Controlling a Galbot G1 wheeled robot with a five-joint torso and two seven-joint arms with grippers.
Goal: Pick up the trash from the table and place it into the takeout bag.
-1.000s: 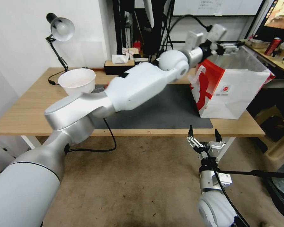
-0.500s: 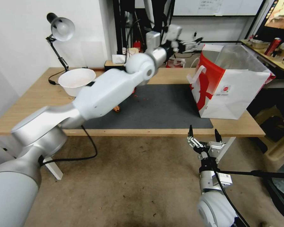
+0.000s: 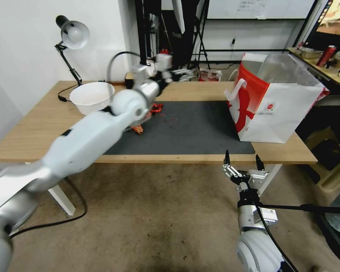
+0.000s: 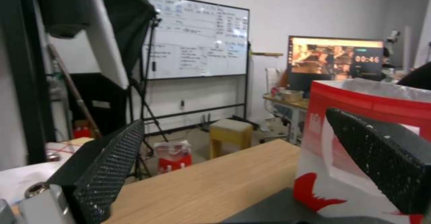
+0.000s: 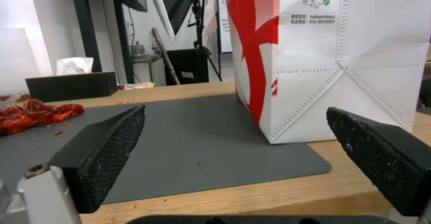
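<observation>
Place: a robotics lab or test room, set up like an office.
Whiteboard (image 4: 197, 45): on a wheeled black stand by the far wall, covered with handwritten notes.
Screen (image 4: 336, 60): a monitor showing video and a timer readout.
Studio gear: a black light stand (image 3: 200, 34) and a dark softbox (image 4: 112, 25) behind the table.
Table (image 3: 34, 132): light wood top on white legs, with a dark grey mat (image 3: 192, 128).
Desk lamp (image 3: 72, 36): clamped at the table's far left.
Floor (image 3: 158, 219): bare, stained concrete with a loose black cable (image 3: 64, 221).
</observation>
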